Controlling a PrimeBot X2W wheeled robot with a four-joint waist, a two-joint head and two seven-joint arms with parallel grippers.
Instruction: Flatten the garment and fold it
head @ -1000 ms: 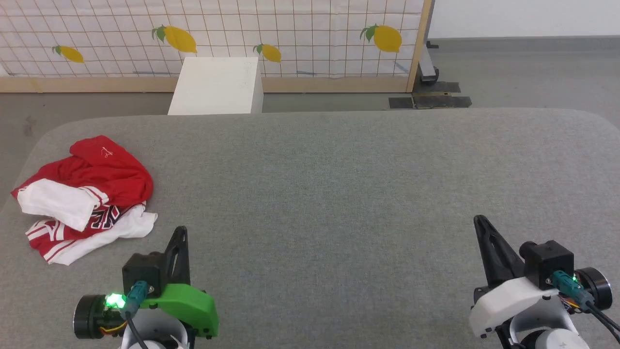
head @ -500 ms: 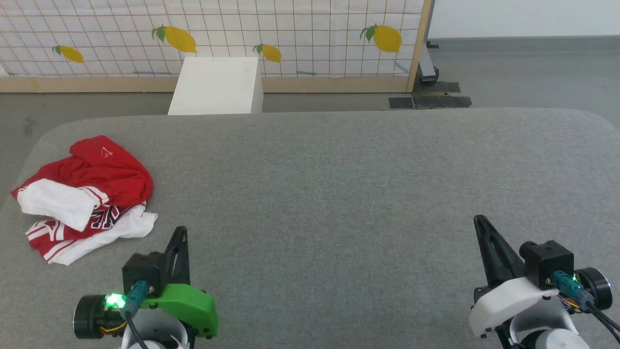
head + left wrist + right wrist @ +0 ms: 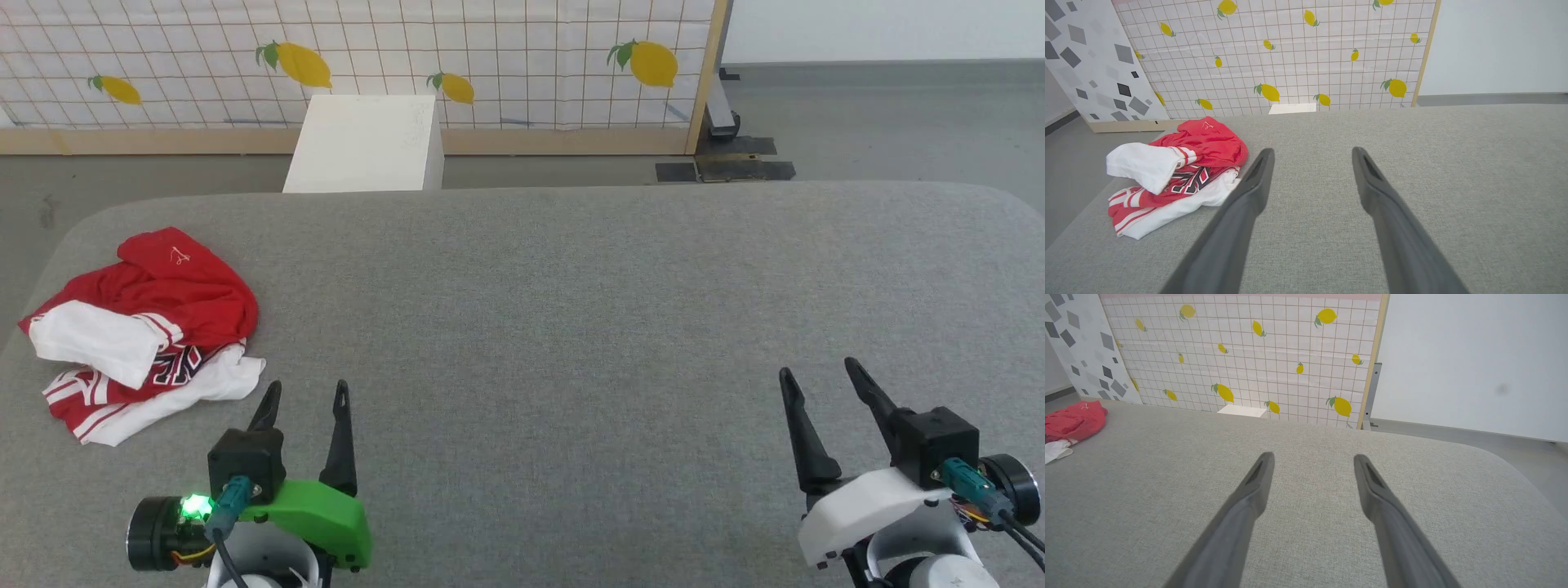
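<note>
The garment (image 3: 147,331), a red jersey with white sleeves and striped trim, lies crumpled in a heap at the left end of the grey padded table (image 3: 555,327). It also shows in the left wrist view as the garment (image 3: 1180,171) left of the fingers, and in the right wrist view as the garment (image 3: 1069,422) at the far left edge. My left gripper (image 3: 304,390) hovers open near the table's front, just right of the heap, holding nothing. My right gripper (image 3: 818,369) stands open and empty at the front right, far from the cloth.
A white box (image 3: 367,145) stands on the floor behind the table. A lemon-print screen (image 3: 359,57) with a wooden frame runs along the back. Grey floor lies beyond the table's rounded edges. A grey patterned panel (image 3: 1090,61) stands at the left.
Both grippers have opened from shut; their fingers now stand apart. The garment has not moved.
</note>
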